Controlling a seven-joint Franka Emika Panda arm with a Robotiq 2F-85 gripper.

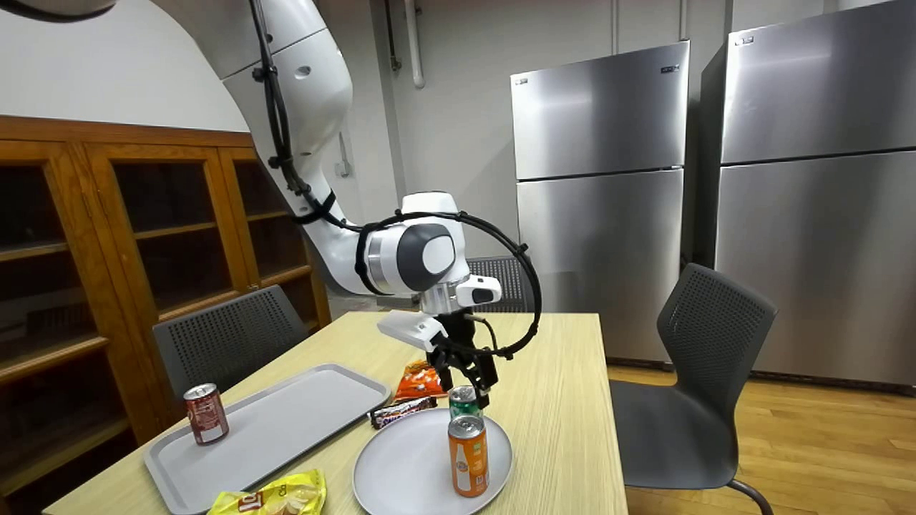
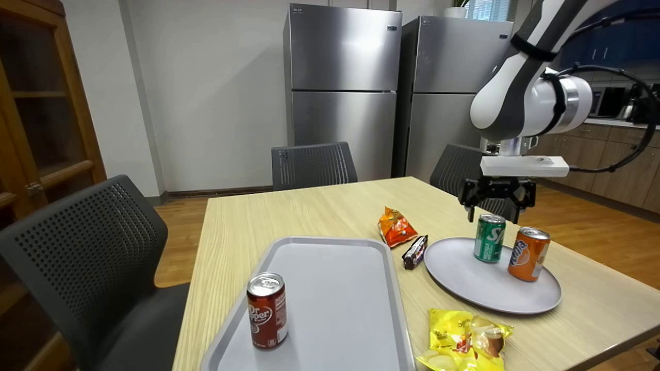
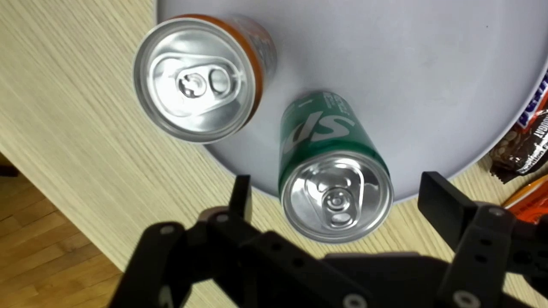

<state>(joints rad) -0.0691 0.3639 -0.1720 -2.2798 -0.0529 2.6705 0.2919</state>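
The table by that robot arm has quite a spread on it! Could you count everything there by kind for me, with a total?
Soda cans: 3 (Dr Pepper can, Sprite can, Fanta can)
Snacks: 3 (yellow potato chip bag, orange snack bag, Snickers bar)
Serving pieces: 2 (gray tray, round plate)
Total: 8

In an exterior view, "Dr Pepper" runs across the dark red can [image 2: 266, 310], "ROBOTIQ" stands in small pale letters on the black pincer [image 2: 492, 218], and the slanted word on the orange can [image 2: 529, 254] is probably "Fanta", though the lettering is small. In the wrist view, the green can [image 3: 334, 164] shows a large white "SP", upside down.
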